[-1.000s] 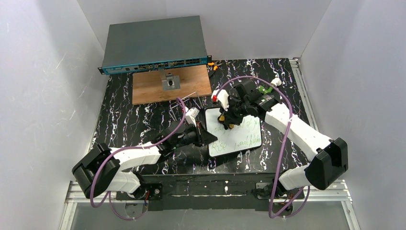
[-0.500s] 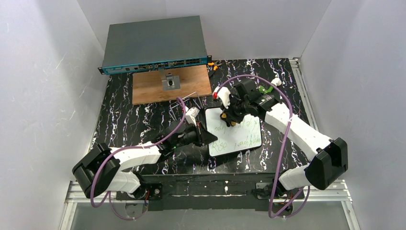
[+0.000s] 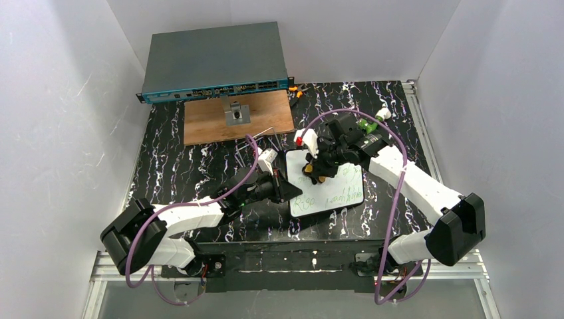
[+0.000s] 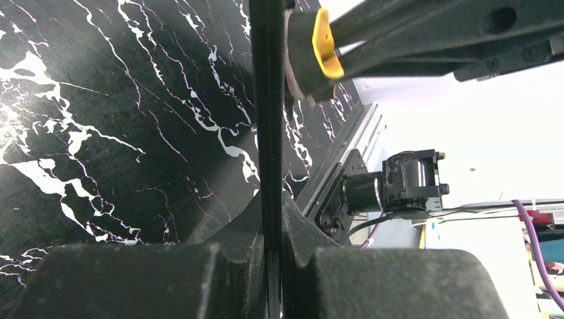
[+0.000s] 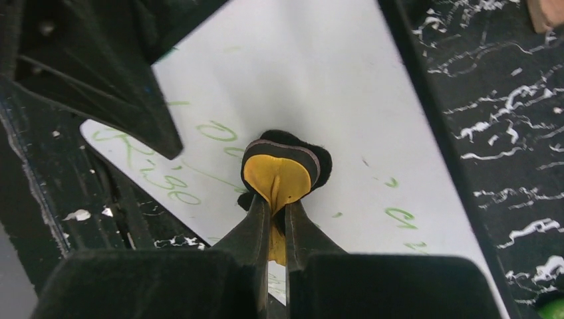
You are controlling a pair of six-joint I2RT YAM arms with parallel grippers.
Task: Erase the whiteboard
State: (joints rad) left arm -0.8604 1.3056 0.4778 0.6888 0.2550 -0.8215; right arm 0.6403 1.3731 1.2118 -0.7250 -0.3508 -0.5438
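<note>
The whiteboard (image 3: 339, 189) is held up above the black marbled table, green writing across its lower half. My left gripper (image 3: 287, 189) is shut on its left rim; in the left wrist view that rim is a black vertical strip (image 4: 269, 133) clamped in my left gripper (image 4: 274, 226). My right gripper (image 3: 314, 171) is shut on a yellow-and-black eraser (image 5: 282, 169) and presses it onto the whiteboard (image 5: 319, 86) near the upper left. The eraser (image 4: 312, 50) also shows in the left wrist view. My right gripper (image 5: 278, 203) pinches the yellow tab.
A brown wooden panel (image 3: 236, 118) with a metal clip lies behind the board, and a grey rack unit (image 3: 214, 60) behind that. A metal wire stand is by the panel. A green item (image 3: 364, 124) and a white cap (image 3: 383, 113) sit at the back right.
My right gripper has slid the eraser a little across the upper left of the board, back toward the near side. The left gripper has held still on the rim.
</note>
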